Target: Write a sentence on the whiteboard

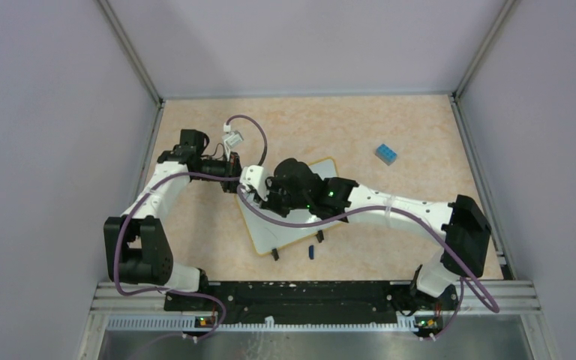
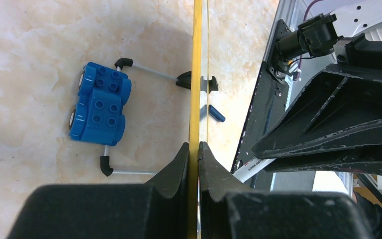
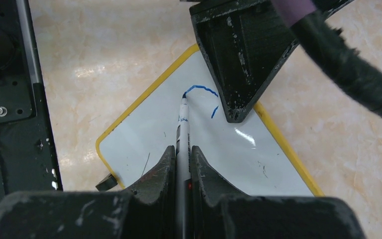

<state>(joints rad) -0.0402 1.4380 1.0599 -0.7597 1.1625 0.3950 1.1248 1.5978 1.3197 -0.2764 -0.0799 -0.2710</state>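
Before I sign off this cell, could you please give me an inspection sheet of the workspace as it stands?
Surface: beige marbled table.
Job's things: whiteboard sits askew at mid-table; only a few blue strokes are on it; the marker tip touches the board.
Clutter: blue block beyond the board on the right; small blue cap by the board's near edge.
Grippers: left gripper shut on the whiteboard's yellow rim; right gripper shut on the marker.
Cables: purple cables run along both arms, one crossing over the board.
Surroundings: plain walls on three sides.
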